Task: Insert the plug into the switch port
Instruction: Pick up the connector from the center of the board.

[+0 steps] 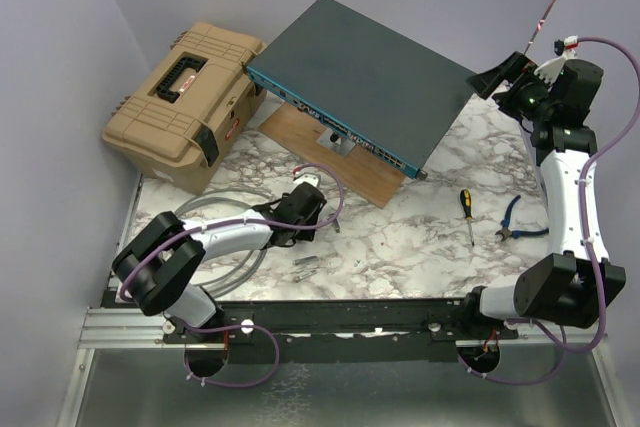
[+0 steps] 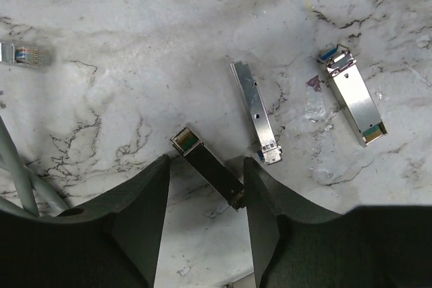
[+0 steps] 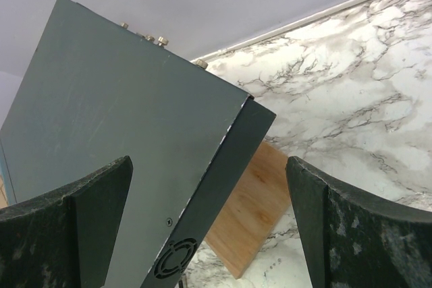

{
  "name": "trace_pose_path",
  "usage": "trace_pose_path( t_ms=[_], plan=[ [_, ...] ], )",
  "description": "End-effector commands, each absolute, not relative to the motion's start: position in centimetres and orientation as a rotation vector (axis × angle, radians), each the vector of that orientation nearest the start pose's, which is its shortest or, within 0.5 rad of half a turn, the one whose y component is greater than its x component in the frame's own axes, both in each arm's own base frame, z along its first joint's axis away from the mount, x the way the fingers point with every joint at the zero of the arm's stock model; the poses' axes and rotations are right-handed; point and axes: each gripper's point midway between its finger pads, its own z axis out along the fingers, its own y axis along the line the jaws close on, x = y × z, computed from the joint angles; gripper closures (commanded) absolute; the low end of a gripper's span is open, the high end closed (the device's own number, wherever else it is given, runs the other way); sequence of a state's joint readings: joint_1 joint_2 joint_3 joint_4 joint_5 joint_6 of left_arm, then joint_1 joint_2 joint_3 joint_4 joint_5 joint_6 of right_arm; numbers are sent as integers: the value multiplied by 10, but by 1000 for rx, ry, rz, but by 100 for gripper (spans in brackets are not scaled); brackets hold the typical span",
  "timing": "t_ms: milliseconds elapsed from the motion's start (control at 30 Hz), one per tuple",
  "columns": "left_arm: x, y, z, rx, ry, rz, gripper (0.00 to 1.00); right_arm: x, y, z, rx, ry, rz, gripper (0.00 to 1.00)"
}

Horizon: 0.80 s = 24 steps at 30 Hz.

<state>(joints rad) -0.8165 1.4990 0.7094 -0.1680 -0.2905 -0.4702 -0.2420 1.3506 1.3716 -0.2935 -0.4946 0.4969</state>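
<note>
The switch (image 1: 365, 77) is a flat dark grey-teal box, tilted up on a wooden board (image 1: 320, 152), its blue socket face (image 1: 335, 127) towards the front left. In the left wrist view three small metal plug modules lie on the marble: a dark one (image 2: 209, 170), a silver one (image 2: 255, 111) and another silver one (image 2: 352, 94). My left gripper (image 2: 206, 187) is open low over the table, the dark module lying between its fingers. My right gripper (image 3: 208, 166) is open at the switch's far right corner (image 3: 121, 112), fingers either side of its edge, not touching it.
A tan toolbox (image 1: 185, 102) stands at the back left. A clear network-cable plug (image 2: 27, 54) and grey cable (image 1: 225, 247) lie beside the left arm. A screwdriver (image 1: 466, 215) and blue-handled pliers (image 1: 520, 222) lie at the right front. Walls close both sides.
</note>
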Motion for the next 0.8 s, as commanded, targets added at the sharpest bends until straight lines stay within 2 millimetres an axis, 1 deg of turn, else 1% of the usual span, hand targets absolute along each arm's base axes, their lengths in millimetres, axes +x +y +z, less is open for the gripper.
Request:
trace_pose_path(
  t_ms=[0, 33, 100, 167, 267, 333, 433, 567, 667, 767],
  plan=[
    [243, -210, 26, 321, 2470, -144, 53, 423, 2, 351, 319, 1813, 637, 0],
    [244, -212, 26, 320, 2471, -152, 56, 423, 2, 350, 320, 1814, 640, 0],
    [245, -216, 26, 331, 2472, -168, 65, 424, 2, 350, 318, 1813, 644, 0],
    [246, -220, 25, 341, 2471, -182, 71, 424, 3, 352, 317, 1811, 648, 0],
    [247, -226, 23, 366, 2468, -207, 74, 423, 3, 352, 316, 1810, 647, 0],
    [250, -229, 24, 392, 2455, -219, 78, 422, 4, 352, 313, 1810, 645, 0],
    [257, -232, 28, 455, 2419, -215, 82, 421, 4, 353, 314, 1809, 644, 0],
    [272, -229, 29, 504, 2398, -228, 83, 420, 4, 353, 312, 1807, 644, 0],
    [279, -225, 30, 497, 2399, -229, 77, 420, 4, 353, 310, 1807, 646, 0],
    [275, -225, 33, 489, 2402, -250, 71, 418, 4, 354, 309, 1805, 640, 0]
  ],
)
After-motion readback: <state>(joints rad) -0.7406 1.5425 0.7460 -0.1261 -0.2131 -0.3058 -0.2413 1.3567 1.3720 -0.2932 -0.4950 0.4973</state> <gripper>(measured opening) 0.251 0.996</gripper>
